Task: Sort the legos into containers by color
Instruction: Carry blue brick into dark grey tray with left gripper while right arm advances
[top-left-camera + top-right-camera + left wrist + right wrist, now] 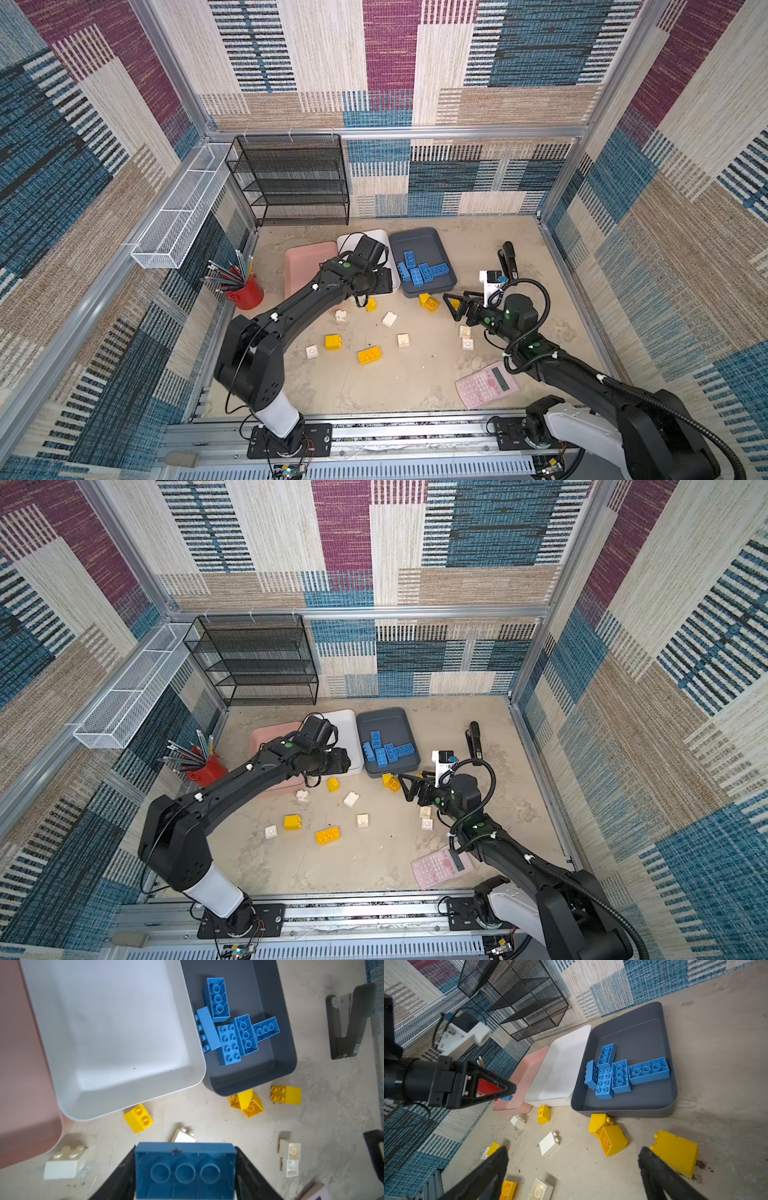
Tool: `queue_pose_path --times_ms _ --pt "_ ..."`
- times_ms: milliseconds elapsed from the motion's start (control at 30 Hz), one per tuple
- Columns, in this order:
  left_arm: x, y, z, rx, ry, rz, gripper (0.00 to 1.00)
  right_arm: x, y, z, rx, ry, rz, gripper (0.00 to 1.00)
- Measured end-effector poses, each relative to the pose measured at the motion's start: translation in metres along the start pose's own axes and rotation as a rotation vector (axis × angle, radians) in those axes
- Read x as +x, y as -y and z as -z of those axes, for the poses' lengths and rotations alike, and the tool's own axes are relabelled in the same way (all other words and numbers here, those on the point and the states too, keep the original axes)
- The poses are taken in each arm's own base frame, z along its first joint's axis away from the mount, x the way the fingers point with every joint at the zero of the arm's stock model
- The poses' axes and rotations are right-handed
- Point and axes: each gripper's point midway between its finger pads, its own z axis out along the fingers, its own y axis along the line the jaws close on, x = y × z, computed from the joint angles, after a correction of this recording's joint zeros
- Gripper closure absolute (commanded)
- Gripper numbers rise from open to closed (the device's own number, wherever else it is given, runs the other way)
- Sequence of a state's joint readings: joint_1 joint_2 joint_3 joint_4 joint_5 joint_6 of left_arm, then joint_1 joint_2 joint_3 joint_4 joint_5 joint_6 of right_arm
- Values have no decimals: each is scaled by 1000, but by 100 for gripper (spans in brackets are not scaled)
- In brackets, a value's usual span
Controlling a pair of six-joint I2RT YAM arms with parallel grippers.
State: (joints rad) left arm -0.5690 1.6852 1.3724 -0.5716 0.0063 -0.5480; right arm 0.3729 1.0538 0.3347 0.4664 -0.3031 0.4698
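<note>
In both top views the left arm covers part of the white tray and the pink tray. In the left wrist view the blue brick clamped in the left gripper is cut off by the frame edge, and the cream brick is blurred. One corner of the pink calculator lies under the right arm — its key legends are too small to read. In the right wrist view both fingers of the right gripper run out of frame.

blue legos: 6 | yellow legos: 6 | white legos: 6 | trays: 3 | calculator: 1 | stapler: 1
</note>
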Motion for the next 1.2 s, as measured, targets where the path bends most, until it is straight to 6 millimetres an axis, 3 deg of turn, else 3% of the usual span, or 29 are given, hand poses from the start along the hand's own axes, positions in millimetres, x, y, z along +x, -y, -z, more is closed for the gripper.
queue_pose_path --times_ms 400,733,967,1200 --pt "-66 77 -80 130 12 -38 38 25 10 10 1 -1 3 1" --pt "-98 102 -134 158 24 -105 31 24 9 11 -12 18 10 1" --pt "-100 104 -148 153 13 -137 20 19 8 10 -4 19 18 1" --pt "-100 102 -134 141 13 -160 17 9 12 6 49 11 23 1"
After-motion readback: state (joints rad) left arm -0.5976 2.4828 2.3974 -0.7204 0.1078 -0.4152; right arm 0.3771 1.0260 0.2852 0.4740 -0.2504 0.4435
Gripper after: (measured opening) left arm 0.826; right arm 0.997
